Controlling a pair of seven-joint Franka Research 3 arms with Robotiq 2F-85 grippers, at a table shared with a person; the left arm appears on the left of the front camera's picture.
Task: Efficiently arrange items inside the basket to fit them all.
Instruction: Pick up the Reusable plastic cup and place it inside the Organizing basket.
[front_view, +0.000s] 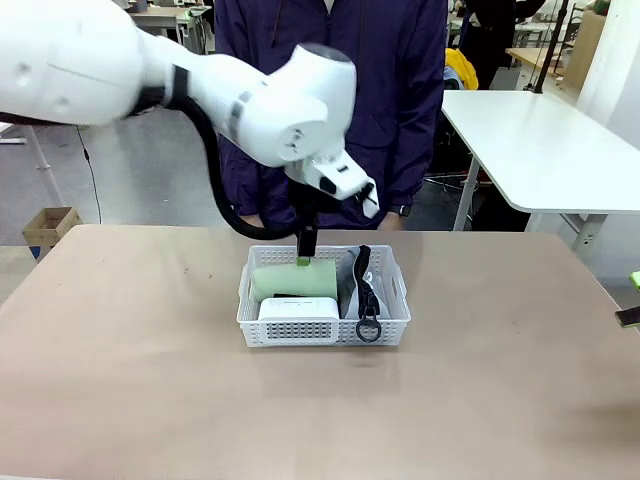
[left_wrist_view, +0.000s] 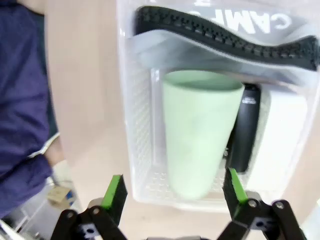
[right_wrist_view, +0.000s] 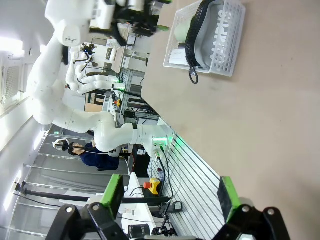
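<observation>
We judge packing near done: cup (left_wrist_view: 197, 135), stapler (left_wrist_view: 244, 132), white box (front_view: 298, 323), pouch (right_wrist_view: 212, 37) all inside basket (front_view: 398, 322). Left gripper (left_wrist_view: 172, 192) spread, empty, above cup at basket's far edge; right gripper (right_wrist_view: 170, 192) spread, idle. Next: lift clear, check fit.

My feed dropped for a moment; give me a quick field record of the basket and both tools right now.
basket: white basket mid-table, in front of the person
cup: green cup lying on its side inside
stapler: black stapler between cup and box
box: white box at the near wall
pouch: grey pouch inside, its ring hanging over the near rim
left tool: left tool open, above the cup, holding nothing
right tool: right tool open, away from the basket
</observation>
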